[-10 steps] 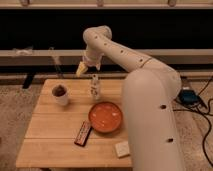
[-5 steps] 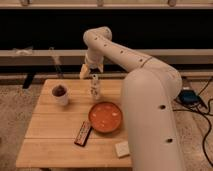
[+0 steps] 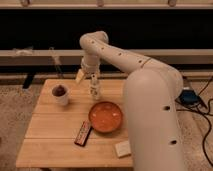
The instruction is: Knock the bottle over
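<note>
The bottle stands upright on the wooden table, toward the far edge, at approx. 12 o'clock from the tabletop's middle. We see it as a slim white shape w/ a narrow neck; its label marks are too faint for us to read.

The gripper hangs directly over it, at about 11 o'clock from the bottle's neck. The bottle's top sits right at the gripper's lower end (we can't tell whether the two touch). The gripper is set wide.

The arm is white w/ small dark dots. It bends over above the gripper, then runs down toward 4 o'clock into the robot's big white body, which covers the table's right side.

A white cup w/ brown contents stands at 9 o'clock from the bottle, near it but apart. An orange bowl lies at 5 o'clock from the bottle, w/ a strip of bare wood btw. them. A dark flat bar lies tilted at 7 o'clock from the bowl, just beside its rim. A pale square block rests at 5 o'clock from the bowl, near the table's front edge & just beside the robot's body.

Off the table, at 3 o'clock, dark cables trail across the speckled floor.
</note>
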